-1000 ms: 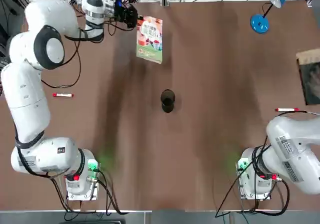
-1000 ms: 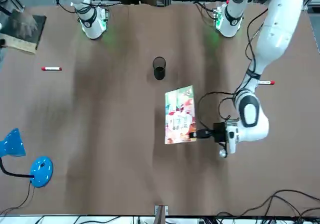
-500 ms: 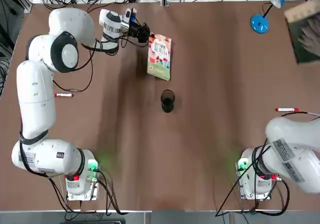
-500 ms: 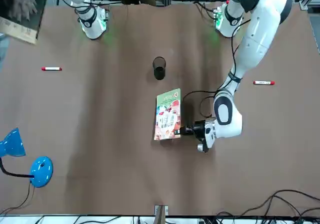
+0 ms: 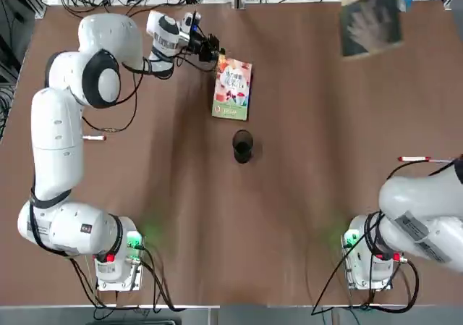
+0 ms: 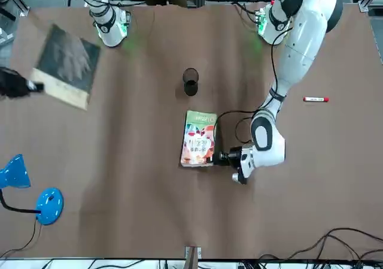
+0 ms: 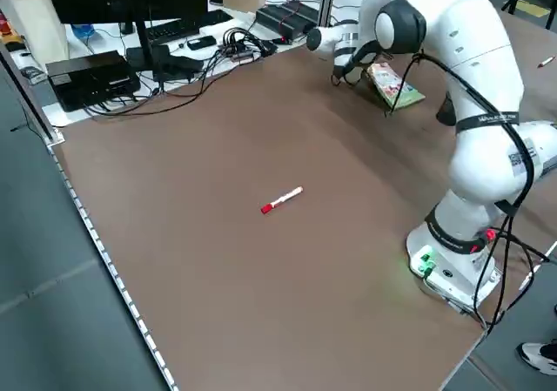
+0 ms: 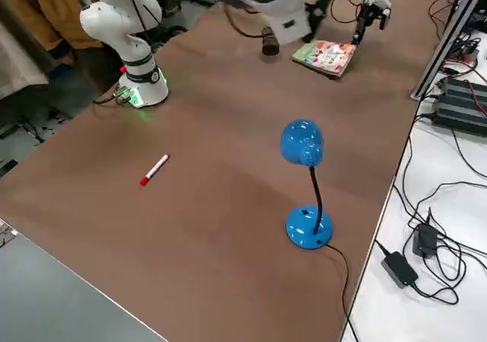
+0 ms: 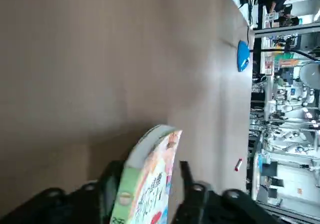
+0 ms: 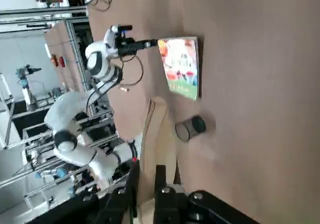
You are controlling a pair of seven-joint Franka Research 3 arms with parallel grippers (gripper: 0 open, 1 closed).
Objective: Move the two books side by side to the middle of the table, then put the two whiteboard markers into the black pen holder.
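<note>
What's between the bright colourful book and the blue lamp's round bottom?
Just bare brown table in the front view, between the colourful book and the lamp's round base.

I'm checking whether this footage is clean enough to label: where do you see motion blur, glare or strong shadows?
Front view: pale hand image on the dark grey book smeared, dark shadow bands down the table; top view: similar soft bands, green glow at the left arm's base; left wrist view: shadow beside the colourful book, hazy sheen across the tabletop.
</note>
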